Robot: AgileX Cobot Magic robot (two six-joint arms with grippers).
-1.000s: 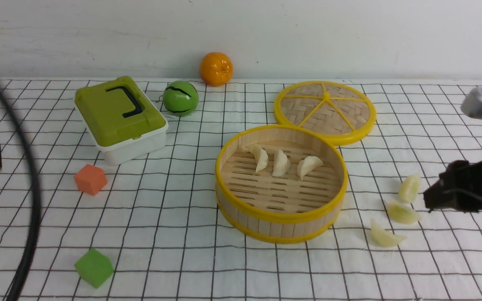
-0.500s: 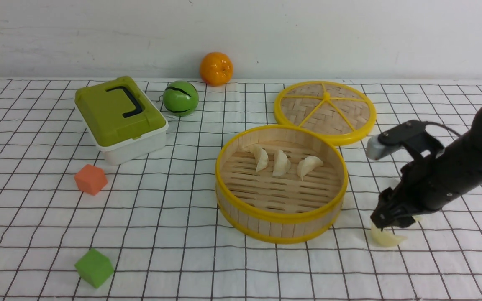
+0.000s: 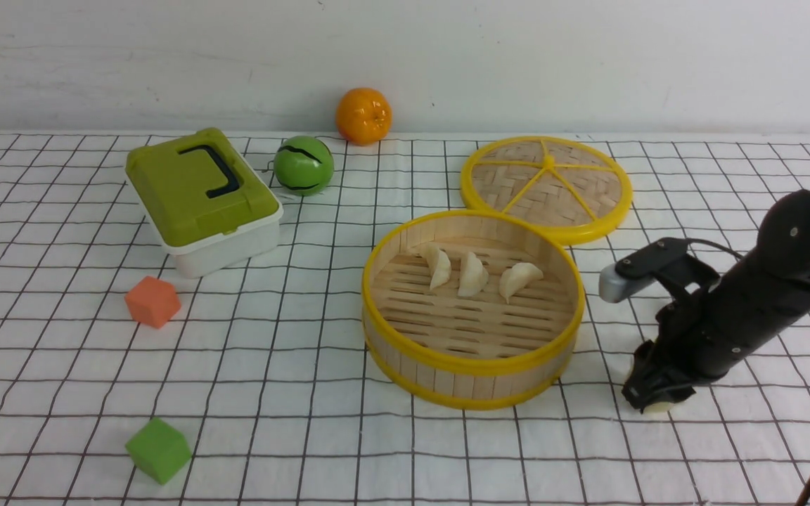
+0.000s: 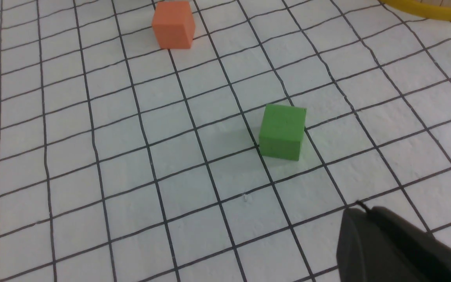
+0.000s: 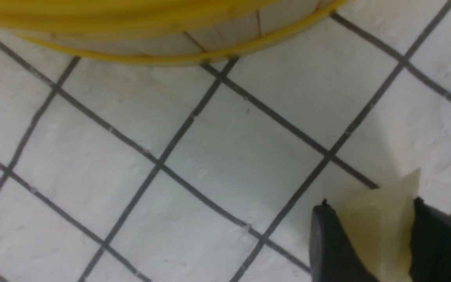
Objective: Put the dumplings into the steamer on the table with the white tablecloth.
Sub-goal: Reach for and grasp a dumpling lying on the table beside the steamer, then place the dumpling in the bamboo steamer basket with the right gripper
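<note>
White tablecloth [image 3: 306,365] ruled with a thin black grid fills the scene up to a plain pale wall [image 3: 588,63]. At the centre of the front view sits a round wooden steamer [image 3: 472,362] with yellow rims. Its woven lid [image 3: 547,186] lies flat just behind it, toward the upper right, probably set aside so the basket stays open for loading. Three dumplings [image 3: 473,274] lie in a row on the slatted floor.

At lower right, the right gripper [image 3: 652,399] is down at the cloth, near the steamer. The right wrist view shows its black fingers [image 5: 327,250] squeezed against both sides of a loose dumpling [image 5: 380,227] that rests on the cloth. The steep, low reach seems meant to catch the thin crescent across its width.

Only a dark edge of the left gripper [image 4: 386,246] shows, near a green cube [image 4: 283,131], and its jaws are shut.

Half a second earlier the right gripper hung slightly higher, with the dumpling's tip poking out below. A second earlier three loose dumplings lay in plain sight; two are now hidden behind the arm.
</note>
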